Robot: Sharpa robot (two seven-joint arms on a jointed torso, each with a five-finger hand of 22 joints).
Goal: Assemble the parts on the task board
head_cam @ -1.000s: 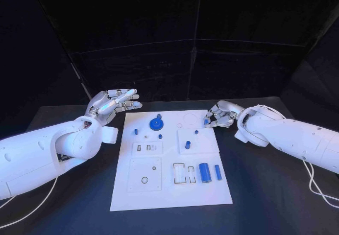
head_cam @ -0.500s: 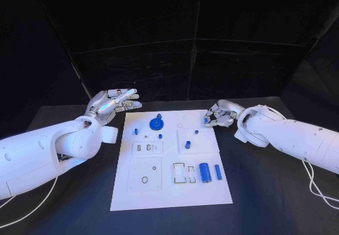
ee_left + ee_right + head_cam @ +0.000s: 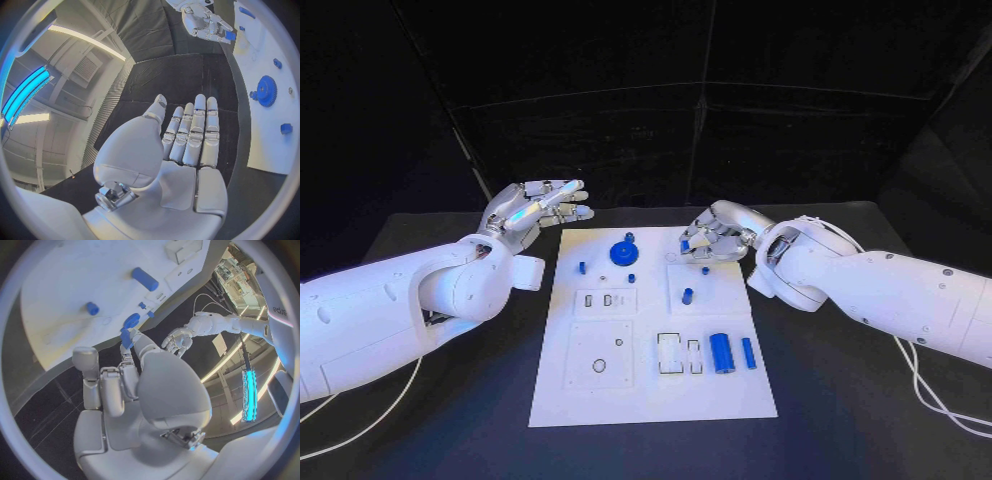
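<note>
Right hand (image 3: 708,236) pinches a small blue part (image 3: 126,336) (shape largely finger-hidden).

1 task board (image 3: 651,385) carries about 7 blue parts (image 3: 720,352), and 2 hands (image 3: 538,208) are in view.

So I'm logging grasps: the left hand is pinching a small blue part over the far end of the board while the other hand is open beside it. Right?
Not quite: the hands are swapped. The right hand pinches the small blue part over the task board's far end, as the right wrist view shows. The left hand is the open one, fingers straight, beside the board.
</note>
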